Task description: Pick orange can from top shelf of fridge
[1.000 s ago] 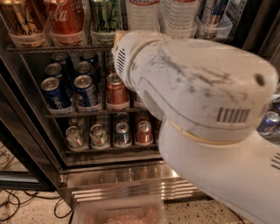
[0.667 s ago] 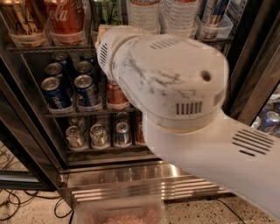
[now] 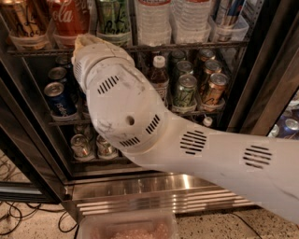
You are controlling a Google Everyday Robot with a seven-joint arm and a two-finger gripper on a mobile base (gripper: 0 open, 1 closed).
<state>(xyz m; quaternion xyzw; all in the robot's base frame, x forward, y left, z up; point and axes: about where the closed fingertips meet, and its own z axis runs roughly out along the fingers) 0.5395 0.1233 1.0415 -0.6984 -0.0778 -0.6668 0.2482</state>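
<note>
The orange can, copper-orange with dark script lettering, stands in a clear tray at the far left of the top shelf, cut off by the top edge. My white arm reaches from the lower right across the fridge. My gripper is at the arm's far end, at the top shelf's front rail, just below the red Coca-Cola can and right of the orange can. Only a tan tip of it shows; the arm hides the rest.
A green can, water bottles and a blue-striped can share the top shelf. Below are blue cans, a bottle, green and orange cans. A steel base, a clear bin and floor cables lie underneath.
The arm's far end has swung left and slightly down along the fridge front, from below the green can to below the Coca-Cola can, uncovering the middle shelf's right side.
</note>
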